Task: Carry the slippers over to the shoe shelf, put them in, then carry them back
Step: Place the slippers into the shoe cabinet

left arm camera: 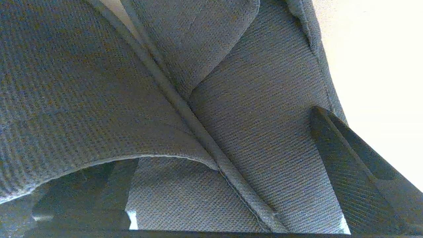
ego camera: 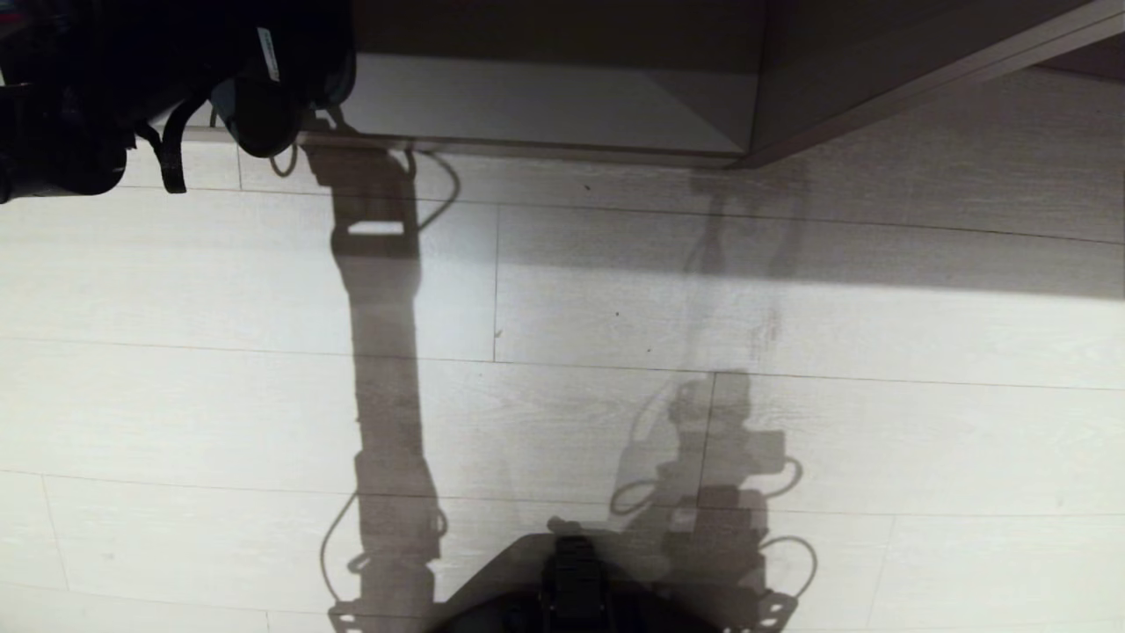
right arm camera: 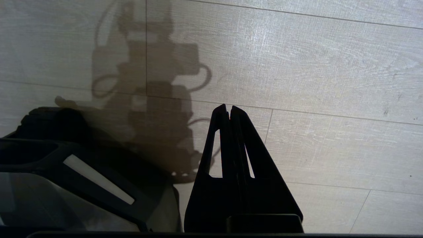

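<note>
Grey-blue slippers (left arm camera: 231, 109) against left camera (pincer hidden, stretched wide); right pincer (right arm camera: 228, 110) closed.

- The right gripper (right arm camera: 228, 110) hangs over the pale wood-grain plank floor (right arm camera: 330, 66), its dark fingers pressed together.
- Beside it sits the robot's dark base (right arm camera: 66, 172).
- A robot-shaped shadow (right arm camera: 148, 99) falls across the planks.

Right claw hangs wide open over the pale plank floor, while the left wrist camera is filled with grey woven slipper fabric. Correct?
Not quite. The right claw is shut, its two fingers pressed together, as the right wrist view shows. The rest holds: it hangs over the pale plank floor, and the left wrist view is filled with the slippers, grey woven fabric.
</note>
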Controlling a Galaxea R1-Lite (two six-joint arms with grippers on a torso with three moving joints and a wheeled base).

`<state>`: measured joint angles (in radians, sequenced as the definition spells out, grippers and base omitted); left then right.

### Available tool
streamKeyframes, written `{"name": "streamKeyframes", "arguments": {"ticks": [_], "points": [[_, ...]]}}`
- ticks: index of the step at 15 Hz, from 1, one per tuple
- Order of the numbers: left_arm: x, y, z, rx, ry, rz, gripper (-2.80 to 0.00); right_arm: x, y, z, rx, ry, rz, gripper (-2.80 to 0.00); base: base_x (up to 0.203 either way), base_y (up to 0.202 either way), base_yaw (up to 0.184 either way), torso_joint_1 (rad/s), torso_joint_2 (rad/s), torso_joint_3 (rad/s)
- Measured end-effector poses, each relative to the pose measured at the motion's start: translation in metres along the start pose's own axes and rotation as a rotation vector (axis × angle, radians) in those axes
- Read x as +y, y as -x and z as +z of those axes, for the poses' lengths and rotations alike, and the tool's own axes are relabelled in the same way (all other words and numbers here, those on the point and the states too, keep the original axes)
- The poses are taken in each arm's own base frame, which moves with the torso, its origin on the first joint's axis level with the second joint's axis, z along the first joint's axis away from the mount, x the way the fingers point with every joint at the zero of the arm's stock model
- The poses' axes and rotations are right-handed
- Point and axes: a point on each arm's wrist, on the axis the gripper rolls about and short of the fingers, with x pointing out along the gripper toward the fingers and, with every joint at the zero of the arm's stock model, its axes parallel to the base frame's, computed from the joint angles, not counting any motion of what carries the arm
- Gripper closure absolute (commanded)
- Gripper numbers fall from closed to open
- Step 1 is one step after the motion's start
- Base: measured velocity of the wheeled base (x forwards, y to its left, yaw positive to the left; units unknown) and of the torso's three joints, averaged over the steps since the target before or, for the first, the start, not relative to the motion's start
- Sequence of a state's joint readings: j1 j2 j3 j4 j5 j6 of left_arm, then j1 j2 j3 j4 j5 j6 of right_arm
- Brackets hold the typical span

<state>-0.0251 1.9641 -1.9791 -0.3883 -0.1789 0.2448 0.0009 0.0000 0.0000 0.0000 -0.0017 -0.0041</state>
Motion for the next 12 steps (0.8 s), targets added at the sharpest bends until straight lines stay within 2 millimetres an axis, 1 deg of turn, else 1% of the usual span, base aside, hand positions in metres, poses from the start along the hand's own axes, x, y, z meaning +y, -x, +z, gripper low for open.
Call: {"name": "streamKeyframes", "arguments": {"ticks": [5,10,12], "points": [[-0.008,0.001,0.013,-0.058,0.003,-0.036,-2.8,0.0,0.0,0.0,0.0,0.0,0.0,0.0,0.0,0.0,0.0,0.0,0.0,0.0],[-0.002,0.009,0.031,-0.12,-0.009,-0.011,-2.8,0.0,0.0,0.0,0.0,0.0,0.0,0.0,0.0,0.0,0.0,0.0,0.0,0.0],[0.0,0.012,0.034,-0.114,0.008,0.005,-2.8,0.0,0.0,0.0,0.0,0.0,0.0,0.0,0.0,0.0,0.0,0.0,0.0,0.0]]}}
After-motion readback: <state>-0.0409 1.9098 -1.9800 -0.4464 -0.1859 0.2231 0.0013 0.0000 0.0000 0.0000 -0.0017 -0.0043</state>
